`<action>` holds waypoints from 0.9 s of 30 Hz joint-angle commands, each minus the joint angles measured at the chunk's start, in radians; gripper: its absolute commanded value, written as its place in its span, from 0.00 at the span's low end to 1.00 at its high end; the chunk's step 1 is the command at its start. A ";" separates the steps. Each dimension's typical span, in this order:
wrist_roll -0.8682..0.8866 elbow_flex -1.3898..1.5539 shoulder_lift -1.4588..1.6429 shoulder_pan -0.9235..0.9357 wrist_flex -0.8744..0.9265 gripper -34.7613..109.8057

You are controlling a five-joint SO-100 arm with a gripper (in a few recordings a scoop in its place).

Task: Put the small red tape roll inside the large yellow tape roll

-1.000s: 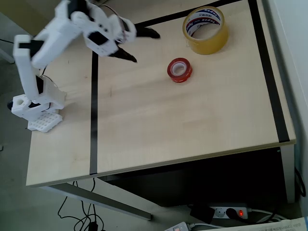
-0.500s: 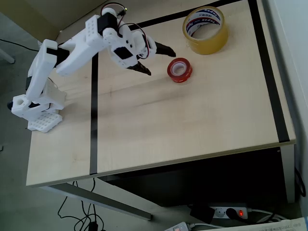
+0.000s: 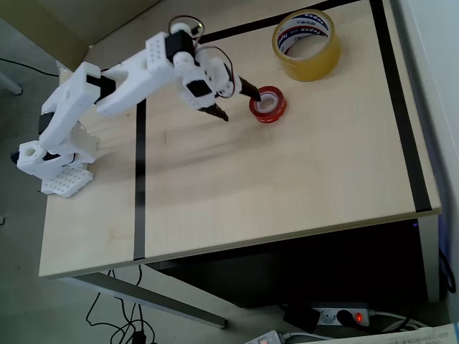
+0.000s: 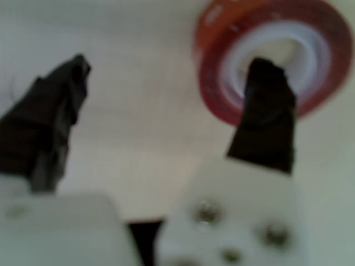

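My fingers (image 3: 234,100) are spread wide — one tip over the small red tape roll (image 3: 267,104), its near wall between them.

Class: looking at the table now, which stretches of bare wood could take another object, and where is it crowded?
Free: the wide wood below the small red tape roll. Crowded: the top, where the open gripper meets that roll near the large yellow tape roll.
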 commanded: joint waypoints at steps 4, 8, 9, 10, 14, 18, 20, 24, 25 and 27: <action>0.002 -0.069 0.003 -0.021 0.026 0.42; 0.000 -0.069 -0.020 -0.021 0.026 0.42; 0.000 -0.067 -0.023 -0.021 0.026 0.40; 0.000 -0.063 -0.025 -0.021 0.026 0.37; -0.002 -0.008 0.008 -0.021 0.028 0.24; 0.000 0.014 0.078 -0.011 0.028 0.24; 0.000 -0.020 0.126 0.008 0.028 0.24; -0.017 -0.115 0.244 0.028 0.028 0.24; -0.018 -0.138 0.279 0.028 0.028 0.24; -0.018 -0.187 0.350 0.021 0.028 0.24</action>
